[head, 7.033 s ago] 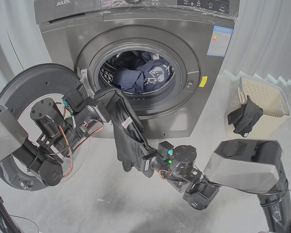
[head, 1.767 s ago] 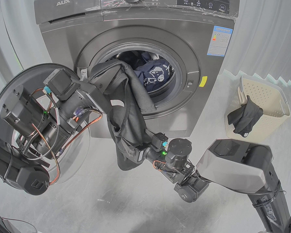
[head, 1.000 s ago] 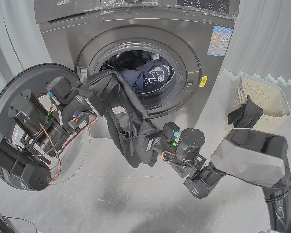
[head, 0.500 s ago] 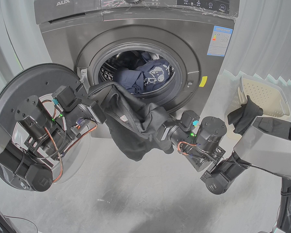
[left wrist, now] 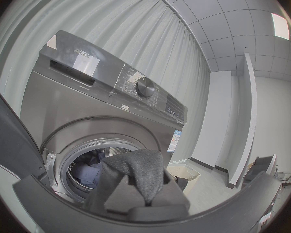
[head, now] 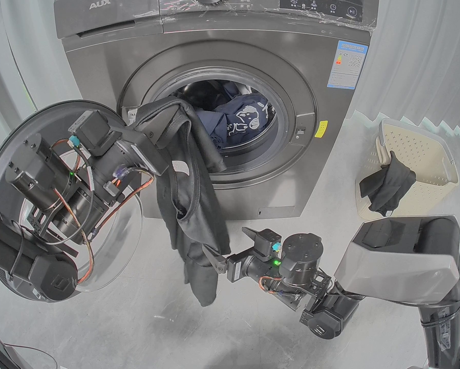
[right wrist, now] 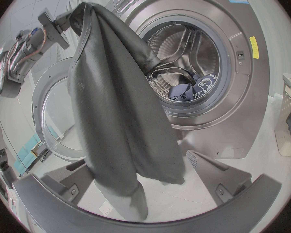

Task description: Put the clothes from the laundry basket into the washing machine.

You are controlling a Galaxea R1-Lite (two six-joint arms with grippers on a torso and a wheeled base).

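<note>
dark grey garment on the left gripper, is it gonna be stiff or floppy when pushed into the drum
Probably floppy: the dark grey cloth garment hangs in limp folds from the left gripper. Likely light, since one pinch carries it. Its lower end may trail outside the drum of the grey washing machine.

Pale pleated curtains (head: pixel 424 52) ring a grey floor (head: pixel 153 319) under ceiling tiles (left wrist: pixel 242 20).

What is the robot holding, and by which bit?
Left gripper grips the dark garment by its top edge; right gripper is open, holding nothing.
</note>
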